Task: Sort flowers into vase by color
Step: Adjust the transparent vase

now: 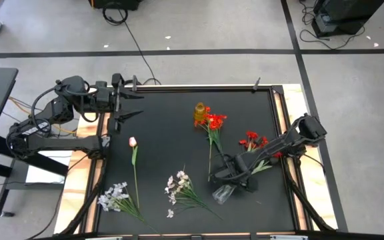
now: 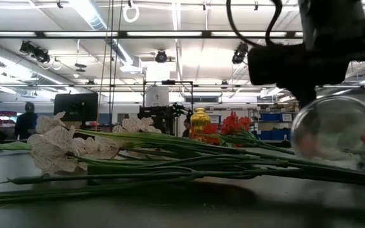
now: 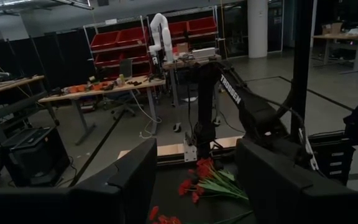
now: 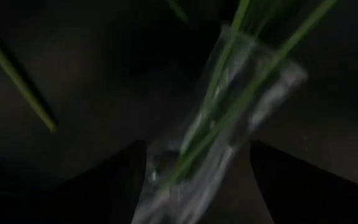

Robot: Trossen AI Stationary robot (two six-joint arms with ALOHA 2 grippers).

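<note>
- Two vases show: a clear vase point(image 1: 223, 194) lying on its side on the surface point(image 1: 165, 120), and a yellow vase point(image 1: 199, 112) standing far beyond the right pincer point(image 1: 220, 175), toward the far edge.
- Right pincer hangs low over the clear vase, its dark fingers point(image 4: 114, 180) spread apart on either side of the glass; the wrist view shows green stems point(image 4: 229, 93) running into the vase mouth just ahead of the fingers. Whether the fingers touch the glass I cannot tell.
- Red flowers: one bunch point(image 1: 213, 122) lies touching or just beside the yellow vase, its stem reaching back toward the right pincer; a second red bunch point(image 1: 253, 141) lies beside the right arm, behind that pincer.
- Left pincer point(image 1: 131, 107) waits at the far left corner, fingers apart, holding nothing; the pink tulip point(image 1: 133, 142) lies nearest it, on the surface.
- White sprays: one point(image 1: 114, 197) lies well away from the left pincer at the near edge, another point(image 1: 179, 187) just beside the right pincer, toward the surface's middle.
- Progress, as I judge it: early. At most some stems sit in the tipped clear vase; the tulip and both white sprays lie loose, no vase holds a sorted colour upright, and the clear vase needs righting.
</note>
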